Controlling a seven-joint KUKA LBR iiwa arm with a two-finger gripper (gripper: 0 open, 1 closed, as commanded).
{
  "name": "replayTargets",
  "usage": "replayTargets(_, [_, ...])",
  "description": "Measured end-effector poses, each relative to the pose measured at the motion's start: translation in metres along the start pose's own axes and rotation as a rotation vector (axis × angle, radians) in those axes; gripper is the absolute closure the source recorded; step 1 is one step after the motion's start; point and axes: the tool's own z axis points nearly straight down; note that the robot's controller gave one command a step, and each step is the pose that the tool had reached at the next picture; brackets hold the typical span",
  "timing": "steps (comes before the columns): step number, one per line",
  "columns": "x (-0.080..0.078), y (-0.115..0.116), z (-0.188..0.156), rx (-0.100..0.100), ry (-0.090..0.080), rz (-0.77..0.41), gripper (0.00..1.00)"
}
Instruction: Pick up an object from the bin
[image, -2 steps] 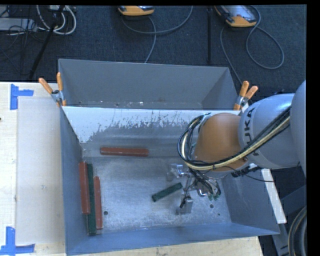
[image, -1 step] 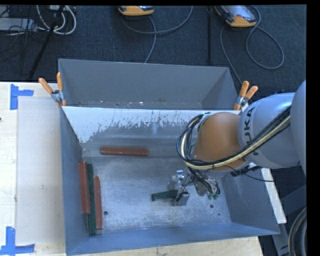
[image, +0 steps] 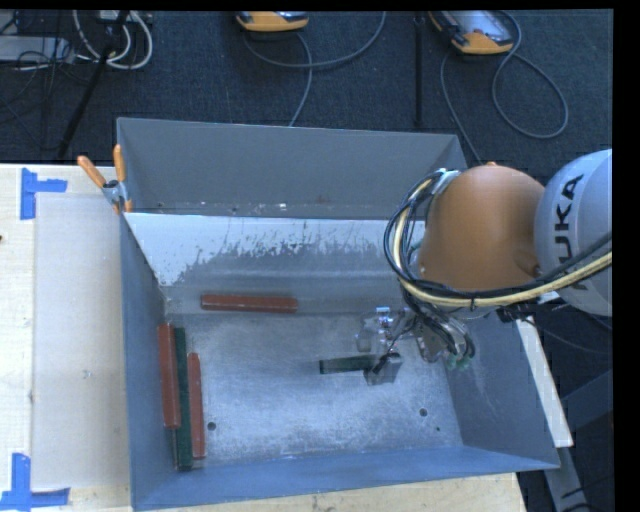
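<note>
The gripper (image: 383, 352) sat low over the right end of a dark stick (image: 345, 366) on the bin (image: 300, 425) floor; whether it was spread or closed, I couldn't tell. One red-brown stick (image: 250, 303) lay behind, and three sticks (image: 181, 400) lay along the left wall.

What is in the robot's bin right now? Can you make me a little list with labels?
bin: grey metal bin
gripper: gripper, low over the floor, right of the middle
nearest thing: dark bar, flat on the floor, its right end at the gripper
held: cannot tell
back of floor: long red-brown stick, lying sideways
left side: outer red-brown stick, dark green stick, inner red-brown stick, side by side along the wall
</note>
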Motion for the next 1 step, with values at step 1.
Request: replayTargets(1, [-0.0140,0.0351,-0.0801,-0.001,0.001,-0.364,1.00])
